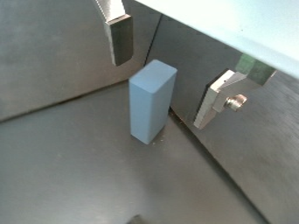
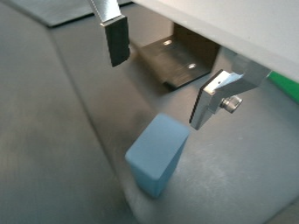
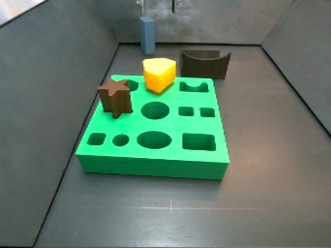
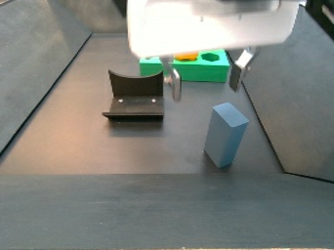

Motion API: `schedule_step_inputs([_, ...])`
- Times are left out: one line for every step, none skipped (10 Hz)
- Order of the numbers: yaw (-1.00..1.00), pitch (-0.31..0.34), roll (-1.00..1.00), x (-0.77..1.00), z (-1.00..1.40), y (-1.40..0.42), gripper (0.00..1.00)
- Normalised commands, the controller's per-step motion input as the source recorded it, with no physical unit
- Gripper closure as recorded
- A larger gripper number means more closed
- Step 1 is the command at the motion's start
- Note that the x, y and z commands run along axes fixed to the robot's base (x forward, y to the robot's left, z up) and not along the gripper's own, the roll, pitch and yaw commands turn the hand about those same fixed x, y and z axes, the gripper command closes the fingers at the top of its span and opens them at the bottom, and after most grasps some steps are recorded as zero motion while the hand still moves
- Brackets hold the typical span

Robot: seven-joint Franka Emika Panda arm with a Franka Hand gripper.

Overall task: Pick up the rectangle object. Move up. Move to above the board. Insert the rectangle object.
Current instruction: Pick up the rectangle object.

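The rectangle object [image 1: 152, 101] is a slim blue-grey block standing upright on the dark floor, alone. It shows in both wrist views [image 2: 158, 157] and both side views [image 3: 147, 37] [image 4: 225, 135]. My gripper [image 1: 167, 68] is open and empty, hovering above the block with a silver finger on either side of its top and touching nothing. The gripper also shows in the other views [image 2: 163, 68] [image 4: 209, 76] [image 3: 158, 10]. The board [image 3: 155, 163] is a bright green slab with cut-out holes, lying apart from the block; only a part of it [image 4: 216, 70] shows behind the gripper.
A yellow block [image 3: 158, 74] and a brown star block [image 3: 116, 97] stand on the board. The dark fixture [image 4: 135, 98] stands on the floor beside the block, also seen in a wrist view [image 2: 176, 61] and a side view [image 3: 204, 63]. Grey walls enclose the floor.
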Motion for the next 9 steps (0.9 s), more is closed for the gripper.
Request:
schedule_step_inputs([0.61,0.004,0.12,0.07,-0.43,0.25,0.0])
schedule_step_inputs([0.48,0.03,0.17,0.02,-0.45,0.21,0.0])
schedule_step_inputs([0.28,0.06,0.26,-0.03,-0.52,0.23,0.0])
schedule_step_inputs([0.06,0.119,0.29,-0.03,-0.5,0.21,0.0])
schedule_step_inputs([0.0,0.13,0.16,0.0,-0.26,0.19,0.0])
schedule_step_inputs([0.0,0.116,0.01,0.0,0.01,0.16,0.0])
schedule_step_inputs([0.1,0.159,0.0,0.18,0.29,0.0,0.0])
schedule_step_inputs([0.09,0.117,0.0,0.02,0.25,0.01,0.0])
schedule_step_inputs([0.06,0.133,0.0,0.0,0.2,0.09,0.0])
